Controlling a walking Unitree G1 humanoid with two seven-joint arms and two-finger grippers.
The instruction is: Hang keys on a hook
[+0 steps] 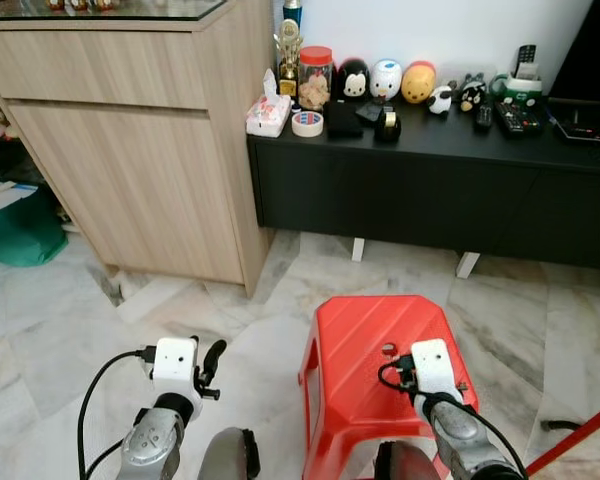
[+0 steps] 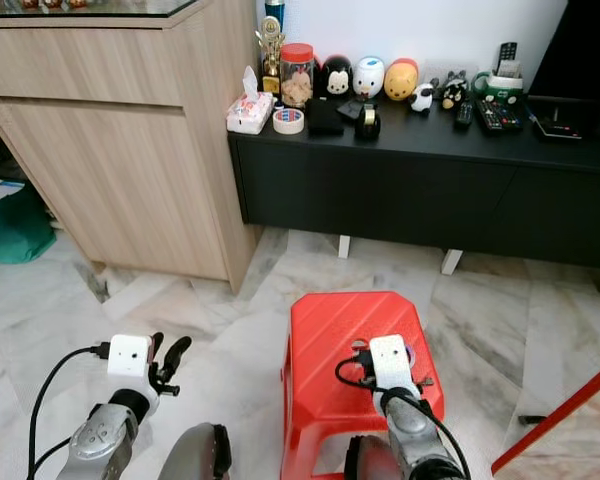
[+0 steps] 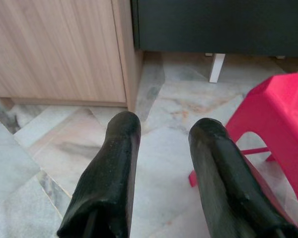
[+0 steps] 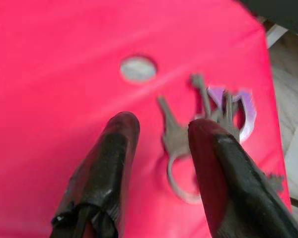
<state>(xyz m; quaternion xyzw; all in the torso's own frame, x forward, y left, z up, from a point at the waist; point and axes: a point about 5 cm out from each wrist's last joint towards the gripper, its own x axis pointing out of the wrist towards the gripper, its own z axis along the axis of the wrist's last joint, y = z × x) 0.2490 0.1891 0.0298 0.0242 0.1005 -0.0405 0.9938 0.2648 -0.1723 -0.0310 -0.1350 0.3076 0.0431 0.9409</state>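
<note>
Hovering right gripper (image 4: 159, 134), keys (image 4: 188, 134) beneath

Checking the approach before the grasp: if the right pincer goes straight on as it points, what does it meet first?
Most likely the keys lying on the red stool, just ahead of the open right pincer; depth is unclear.

Both silver arms end in a white boxy wrist module fed by a looping black cable. The left gripper (image 1: 214, 362) and right gripper (image 4: 161, 134) each have two long, rounded, matte black fingers.

Silver keys (image 4: 188, 134) with purple tag lie flat on red stool (image 4: 54, 74).
</note>
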